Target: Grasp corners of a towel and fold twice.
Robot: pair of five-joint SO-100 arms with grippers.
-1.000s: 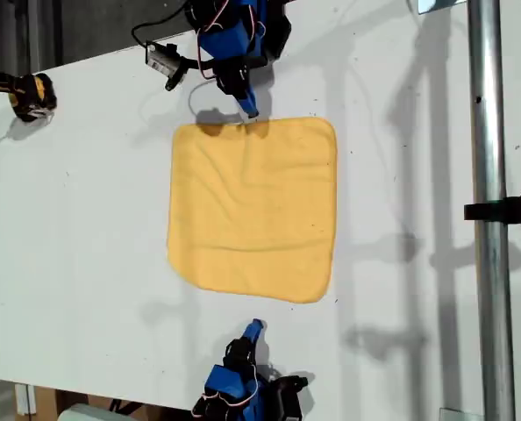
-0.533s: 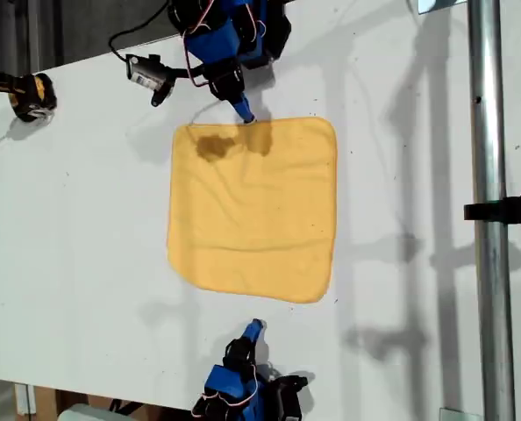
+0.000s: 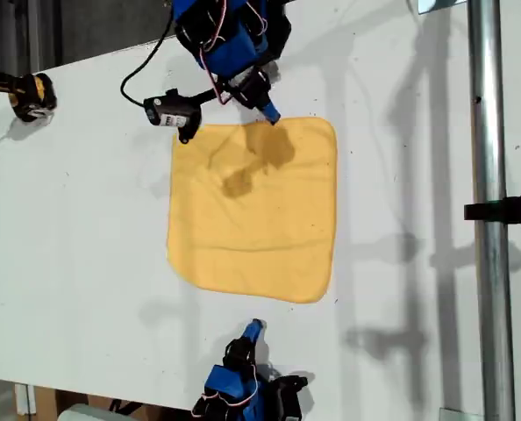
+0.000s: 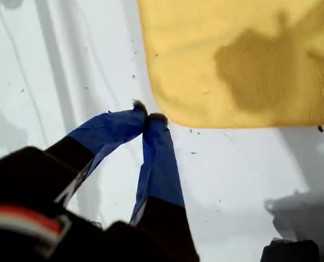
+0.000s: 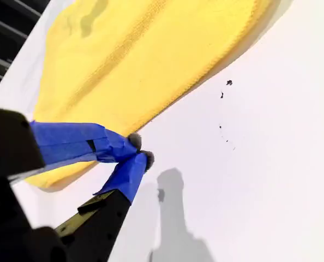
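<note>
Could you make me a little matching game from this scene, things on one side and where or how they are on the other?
Things:
1. towel
2. my first gripper
3. my second gripper
4. metal pole

Places and states:
A. shut, over bare table short of the towel, at the exterior view's bottom
B. runs top to bottom along the exterior view's right
C. yellow-orange, spread flat, not yet folded
D. shut, at the towel's edge, at the exterior view's top

Pairs: 1-C, 2-D, 3-A, 4-B
</note>
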